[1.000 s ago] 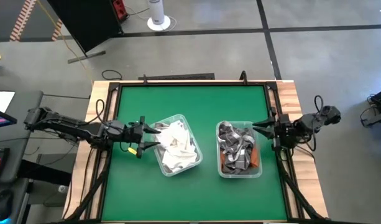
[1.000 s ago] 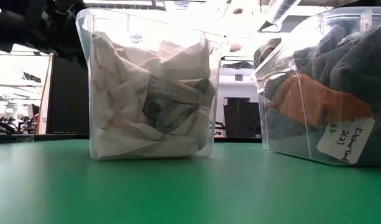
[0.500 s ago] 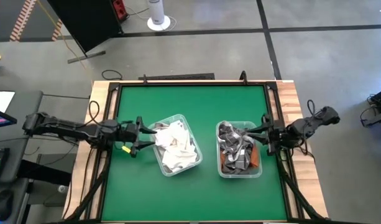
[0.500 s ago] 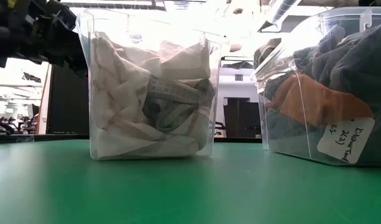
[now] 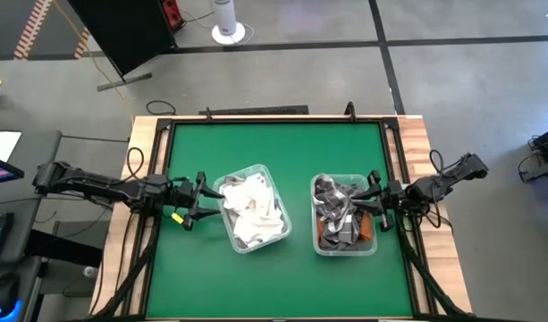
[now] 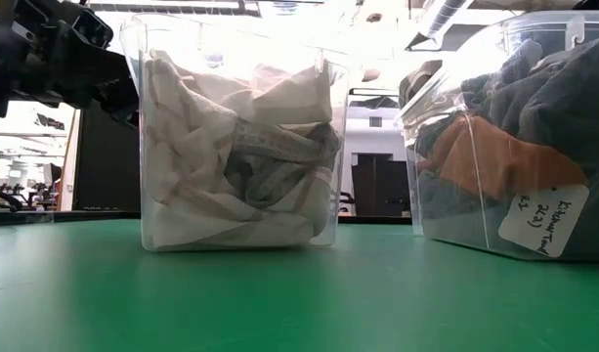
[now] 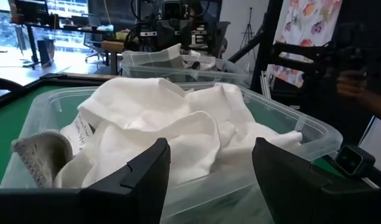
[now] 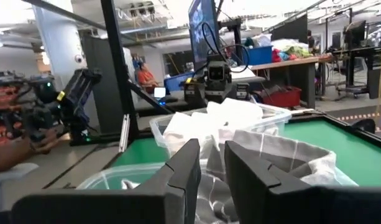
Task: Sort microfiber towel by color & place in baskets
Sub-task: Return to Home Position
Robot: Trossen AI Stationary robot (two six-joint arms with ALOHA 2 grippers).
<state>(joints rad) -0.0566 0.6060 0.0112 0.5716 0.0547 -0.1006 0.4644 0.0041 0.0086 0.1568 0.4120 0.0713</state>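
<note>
Left arm pulling back: left gripper (image 5: 205, 195), fingers wide and empty, now sits just off the left basket (image 5: 244, 247). Right gripper (image 5: 372, 199), fingers narrow and empty, has dropped over the right basket's edge. White towels (image 5: 251, 210) left, grey towels (image 5: 338, 217) right; sorting looks done.

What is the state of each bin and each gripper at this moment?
Left bin: upright, filled with white and light grey towels.
Right bin: upright, filled with grey towels and an orange towel.
Left gripper: fingers open, empty, beside the left bin.
Right gripper: empty, at the right bin's outer edge.
</note>
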